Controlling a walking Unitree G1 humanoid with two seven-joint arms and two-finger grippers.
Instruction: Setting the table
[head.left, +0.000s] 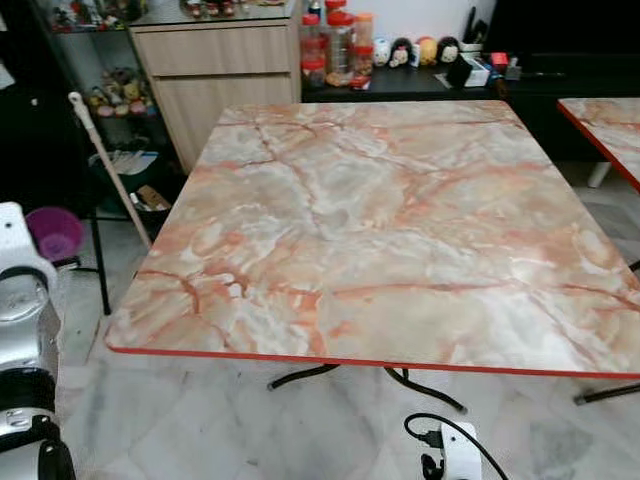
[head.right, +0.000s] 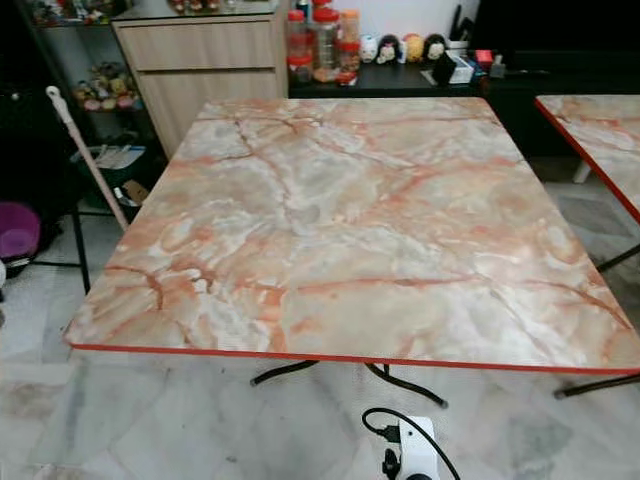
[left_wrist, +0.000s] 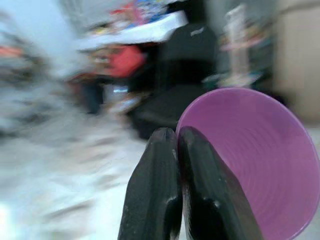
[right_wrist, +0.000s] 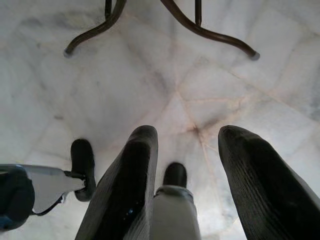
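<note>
1. The purple bowl (left_wrist: 250, 160), the only tableware I could see, sat at the tip of the left gripper (left_wrist: 177, 145). Its jaws were pressed together at the near rim, apparently pinching it, though blur left the grip unclear.
2. From the head cameras, that bowl showed low at the robot's left side, off the surface (head.left: 380, 220) and beside the silver left arm (head.left: 25, 340). I judged it was being carried there until the robot stood close enough to reach.
3. The marble-patterned surface with its red edge stood straight ahead.
4. The right gripper (right_wrist: 187, 150) hung idle, jaws spread, holding nothing, pointed down at the pale tiled floor (right_wrist: 210, 85) and the table's dark curved feet (right_wrist: 210, 35).
5. The left wrist view showed the bowl's ribbed inside; the head views showed only part of it.
6. Farther out, a wooden cabinet (head.left: 215, 75) and jars (head.left: 335, 45) stood behind, and a second table (head.left: 610, 135) at the right.
</note>
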